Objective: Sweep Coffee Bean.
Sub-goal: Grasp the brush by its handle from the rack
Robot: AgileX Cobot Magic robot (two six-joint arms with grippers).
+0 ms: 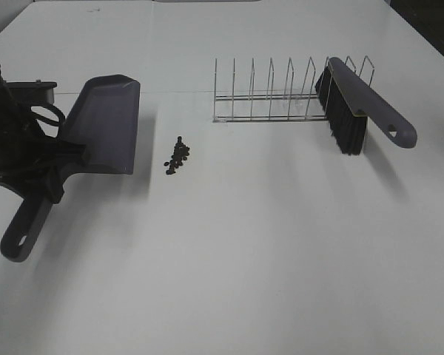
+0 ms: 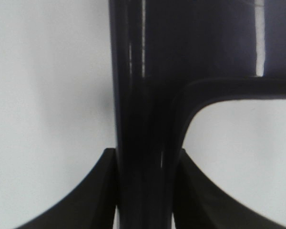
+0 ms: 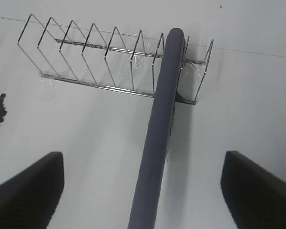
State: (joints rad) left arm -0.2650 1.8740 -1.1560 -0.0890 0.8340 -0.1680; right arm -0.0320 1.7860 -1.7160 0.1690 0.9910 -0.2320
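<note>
Nearest the front of the white table [image 1: 281, 281], on the left, lies the handle end of the dustpan [image 1: 107, 126]. The left gripper [image 2: 145, 191] is clamped on this handle, with both fingers [image 2: 97, 195] pressed against its sides. The coffee bean cluster [image 1: 177, 155] lies on the table just beside the pan's long right edge without touching it, between the dustpan and the wire rack [image 1: 270, 92]. The brush [image 1: 348, 103] rests in the right end of the rack with its black bristles pointing down and its handle projecting toward the front right. The right gripper [image 3: 143, 191] is positioned over the brush handle. Its fingers [image 3: 28, 191] are spread wide apart, one on each side, and neither touches the handle.
</note>
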